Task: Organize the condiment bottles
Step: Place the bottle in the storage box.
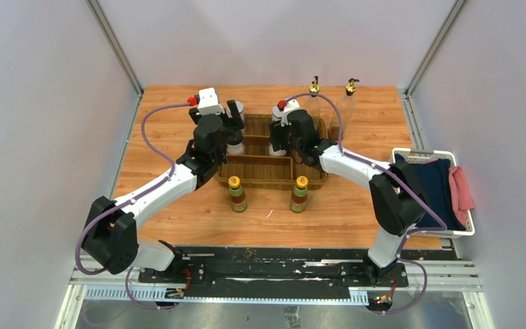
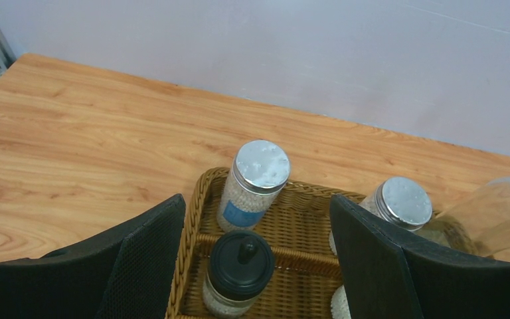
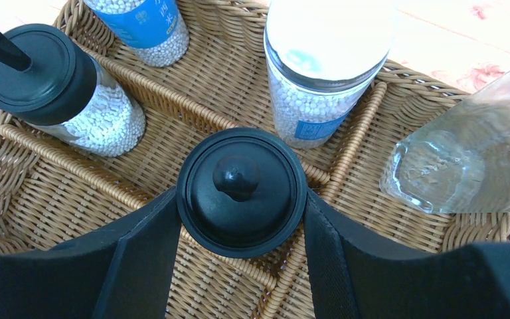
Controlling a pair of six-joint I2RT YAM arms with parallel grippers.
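Over to the right gripper [image 3: 241, 203] first: clamped on a black-capped bottle [image 3: 241, 176] near the middle of the wicker basket [image 3: 46, 212], fingers [image 3: 139, 266] pressed to either side of the cap, dividers close all round. Across to the left gripper [image 2: 255, 226]: spread wide, holding nothing, hovering over the second black-capped bottle [image 2: 240, 267] in the basket's left half, tight by the left rim. Just beyond, across a divider, a grey-lidded jar [image 2: 261, 165] upright against the back rim; further right along the back, the other grey-lidded jar [image 2: 405, 201]. Crowding the far right corner, a tall gold-topped bottle [image 1: 314, 88], inside the rim or just behind it, hard to call from here. Well to its right, the second gold-topped bottle [image 1: 350, 88], close to the right rim of the basket. Out front, a yellow-capped bottle [image 1: 237, 194] and the second yellow-capped bottle [image 1: 299, 194], upright on open wood just beside the near rim, well apart from each other. Wide stretch of bare wood from basket to left table edge. At the right edge, a white bin [image 1: 424, 151] of cloths.
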